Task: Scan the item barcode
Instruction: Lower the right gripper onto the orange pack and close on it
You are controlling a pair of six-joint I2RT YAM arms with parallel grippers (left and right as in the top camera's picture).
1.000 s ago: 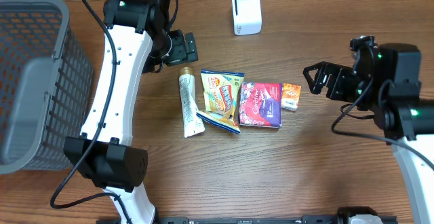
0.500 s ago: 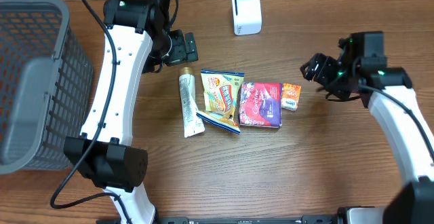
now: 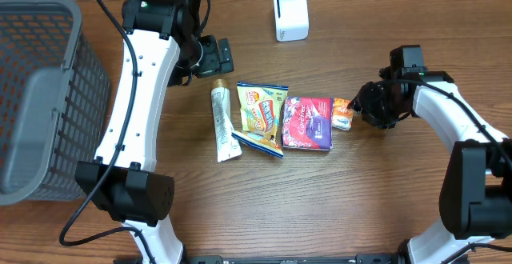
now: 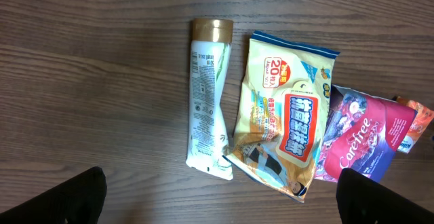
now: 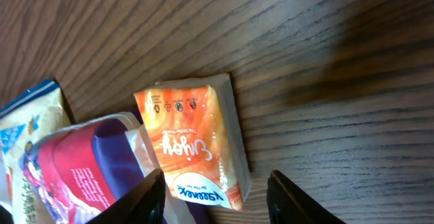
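Grasp step: your right gripper (image 5: pixel 215 191) straddles the orange packet (image 5: pixel 193 146) mid-table toward the right edge, jaws part-open, not gripping. Left gripper (image 4: pixel 224 197) hangs wide, empty. Next, likely: pinch, lift, show its barcode to the white scanner (image 3: pixel 290 13) at the far edge.

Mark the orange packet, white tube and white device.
orange packet (image 5: pixel 193 142), right wrist view, printed face.
white tube (image 4: pixel 207 102), left wrist view, mid body.
white device (image 3: pixel 290 14), overhead view, front face.
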